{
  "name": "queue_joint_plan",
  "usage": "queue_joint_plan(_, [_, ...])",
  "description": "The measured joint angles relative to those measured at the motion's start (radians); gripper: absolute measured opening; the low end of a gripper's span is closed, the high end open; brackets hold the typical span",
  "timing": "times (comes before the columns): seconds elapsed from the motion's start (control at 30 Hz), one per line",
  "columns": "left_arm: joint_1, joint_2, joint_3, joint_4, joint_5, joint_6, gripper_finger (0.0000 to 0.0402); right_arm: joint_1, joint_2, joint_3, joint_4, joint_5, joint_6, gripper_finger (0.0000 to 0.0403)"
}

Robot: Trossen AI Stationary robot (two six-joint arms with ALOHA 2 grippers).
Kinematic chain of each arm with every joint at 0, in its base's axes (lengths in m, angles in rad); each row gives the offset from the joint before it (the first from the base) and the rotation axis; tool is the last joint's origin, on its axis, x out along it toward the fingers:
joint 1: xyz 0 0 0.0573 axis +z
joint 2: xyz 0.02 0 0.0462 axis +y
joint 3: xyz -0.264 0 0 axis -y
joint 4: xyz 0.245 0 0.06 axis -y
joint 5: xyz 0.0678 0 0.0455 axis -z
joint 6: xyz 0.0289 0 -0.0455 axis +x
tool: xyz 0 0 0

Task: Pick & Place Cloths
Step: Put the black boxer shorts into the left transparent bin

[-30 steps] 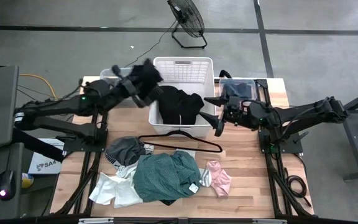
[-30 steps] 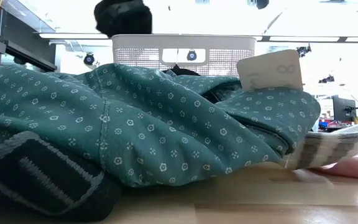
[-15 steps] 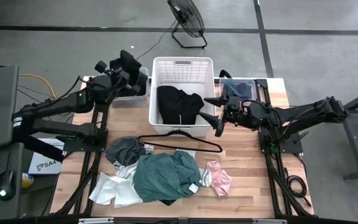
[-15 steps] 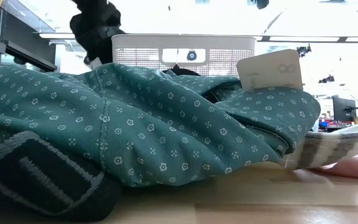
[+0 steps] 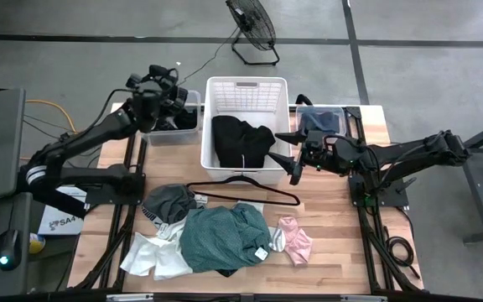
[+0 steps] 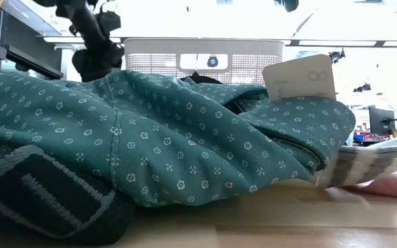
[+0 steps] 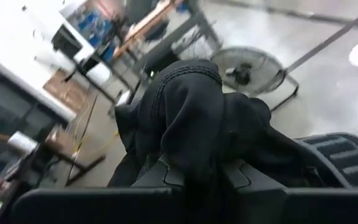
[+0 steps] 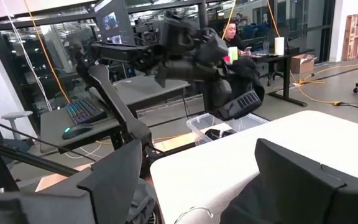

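Transfer of black garment under way, left arm. A second ago the left gripper hung over the left rim of the white basket; half a second ago it had cleared the rim to the left; now it sits above the small clear bin at the table's back-left edge. Its fingers are pressed together on the black garment, which drapes forward over them in the left wrist view and hangs below the gripper as a dark bundle in the low view.

Judgement: this piece is being routed to the clear bin rather than the basket, so release looks like the next step. The drop needs the bundle centred over the bin opening, since cloth trailing over the rim could slide out.

Right gripper waits with fingers spread wide, just right of the basket's front-right corner, holding nothing; unchanged over the second.

Black cloth in basket: already deposited, to the right of the left gripper.

Remaining pile, well toward the table front from both grippers: teal-green garment, grey piece, white pieces, pink piece. Wire hanger lies between pile and basket.
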Motion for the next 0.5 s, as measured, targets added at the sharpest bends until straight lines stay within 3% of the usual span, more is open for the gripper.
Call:
queue_joint_plan(0.3, [0.085,0.143,0.0,0.024,0.005,-0.037,0.0025,0.0,0.0,0.0,-0.012,0.0,0.003,0.0307])
queue_joint_plan(0.5, [0.083,0.182,0.0,-0.176,0.079,-0.225,0.0025,0.0,0.0,0.0,-0.037,0.0,0.026,0.0307])
